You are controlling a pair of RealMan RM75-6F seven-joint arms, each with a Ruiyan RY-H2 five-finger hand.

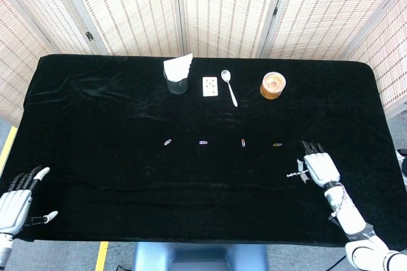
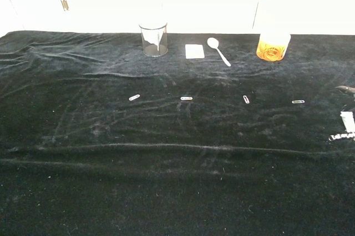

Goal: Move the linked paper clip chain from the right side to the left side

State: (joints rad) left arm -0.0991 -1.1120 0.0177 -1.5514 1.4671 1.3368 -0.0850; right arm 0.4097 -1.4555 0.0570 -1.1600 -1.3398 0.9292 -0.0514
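The linked paper clip chain (image 1: pixel 294 173) lies on the black cloth at the right, slanted, with its right end at my right hand's thumb. In the chest view the chain (image 2: pixel 341 136) shows at the right edge, just under the white index fingertip. My right hand (image 1: pixel 318 168) lies beside the chain, its other fingers stretched away from me, and it appears to pinch the chain's right end. My left hand (image 1: pixel 16 204) hovers at the table's near left corner with fingers apart, holding nothing.
Several single paper clips lie in a row across the middle (image 1: pixel 203 142). At the back stand a glass with a napkin (image 1: pixel 177 75), a playing card (image 1: pixel 210 86), a white spoon (image 1: pixel 229 86) and an amber-filled cup (image 1: pixel 273 84).
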